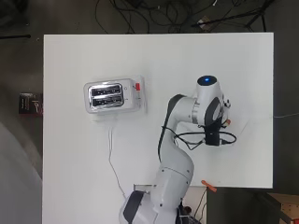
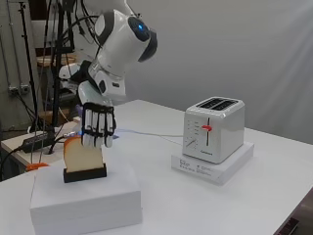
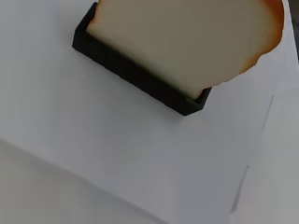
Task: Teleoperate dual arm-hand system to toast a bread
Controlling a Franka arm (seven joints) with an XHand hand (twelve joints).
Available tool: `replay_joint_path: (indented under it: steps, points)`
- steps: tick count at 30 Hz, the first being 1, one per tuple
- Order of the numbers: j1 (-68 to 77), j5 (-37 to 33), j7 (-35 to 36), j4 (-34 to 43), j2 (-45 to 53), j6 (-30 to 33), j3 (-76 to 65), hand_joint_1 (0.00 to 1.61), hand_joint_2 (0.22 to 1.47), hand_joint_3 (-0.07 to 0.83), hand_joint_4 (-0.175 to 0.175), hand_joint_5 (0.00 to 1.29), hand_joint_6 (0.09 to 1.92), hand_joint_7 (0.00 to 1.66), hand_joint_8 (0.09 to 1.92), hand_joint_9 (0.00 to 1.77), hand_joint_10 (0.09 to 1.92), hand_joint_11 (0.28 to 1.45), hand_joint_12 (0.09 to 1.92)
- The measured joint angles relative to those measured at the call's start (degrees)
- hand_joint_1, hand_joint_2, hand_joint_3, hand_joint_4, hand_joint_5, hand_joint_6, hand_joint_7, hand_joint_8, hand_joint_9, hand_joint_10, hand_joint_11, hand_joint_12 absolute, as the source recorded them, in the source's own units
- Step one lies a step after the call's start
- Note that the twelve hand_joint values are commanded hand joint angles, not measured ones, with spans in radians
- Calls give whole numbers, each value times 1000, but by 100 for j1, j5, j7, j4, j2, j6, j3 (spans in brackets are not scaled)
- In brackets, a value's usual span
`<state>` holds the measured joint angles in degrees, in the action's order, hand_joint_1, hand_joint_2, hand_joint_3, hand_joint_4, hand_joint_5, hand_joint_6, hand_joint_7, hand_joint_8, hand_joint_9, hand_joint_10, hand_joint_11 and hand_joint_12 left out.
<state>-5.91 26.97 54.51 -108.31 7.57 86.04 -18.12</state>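
Observation:
A slice of bread (image 2: 79,155) with a brown crust stands upright in a black holder (image 2: 85,174) on a white box (image 2: 85,198) at the side view's left. My hand (image 2: 98,125) hangs over the slice's top edge, fingers straight and pointing down; whether they touch the bread I cannot tell. The wrist view shows the bread (image 3: 187,37) and holder (image 3: 140,77) close up. A white two-slot toaster (image 2: 215,128) with a red lever (image 2: 207,128) sits on a white base at the right, its slots empty (image 1: 106,95). In the overhead view the arm hides the hand and bread.
The toaster's white cable (image 1: 112,161) trails across the table toward the arm's base. An orange-handled object (image 1: 209,185) lies at the table's near edge. Black cables loop beside the arm's wrist (image 1: 210,138). A dark box (image 1: 30,103) lies off the table's left edge.

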Motion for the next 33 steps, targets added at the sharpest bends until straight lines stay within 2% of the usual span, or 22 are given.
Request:
replay_joint_path:
  steps: [3,5,11,14,17,22,23,25,26,27,28,30,33]
  points:
    - [22,404,-186,-15,137,-236,152,312,1033,-12,-37,312,87,500,87,642,87,548,87]
    - [22,428,-274,-67,163,-314,184,320,1025,-13,-41,310,87,497,87,639,87,546,87]
    - [-30,141,41,-628,-562,270,-11,339,978,-10,-22,390,87,545,87,666,87,531,87]
    - [397,164,56,-715,-710,298,-547,331,965,-12,-10,400,87,559,87,682,87,538,87]
    - [1578,167,77,-765,-579,375,-1857,321,962,-10,-4,399,87,566,87,696,87,546,87]
    - [4169,-78,238,-904,-465,576,-4762,322,954,-9,-16,337,87,522,87,662,87,531,87]
    - [4746,-234,309,-942,-433,665,-5420,325,955,-7,-14,347,87,526,87,662,87,529,87]
    - [5654,-468,338,-962,-413,742,-6489,352,967,-2,14,467,87,591,87,704,87,531,87]
    - [6011,-519,332,-969,-422,762,-6934,657,1044,1,-17,564,500,752,338,865,87,606,87]
    - [6306,-541,344,-974,-426,800,-7329,918,1091,-2,-71,660,825,909,600,1104,87,735,87]
    - [6450,-556,369,-977,-403,832,-7565,1080,1113,-2,-118,717,1014,1022,722,1268,132,814,98]
    - [6452,-642,433,-979,-306,908,-7690,1209,1132,-1,-161,747,1190,1121,782,1400,104,843,153]
    - [5919,-815,528,-985,-124,1056,-7209,1241,1142,0,-175,737,1265,1145,786,1428,87,840,184]
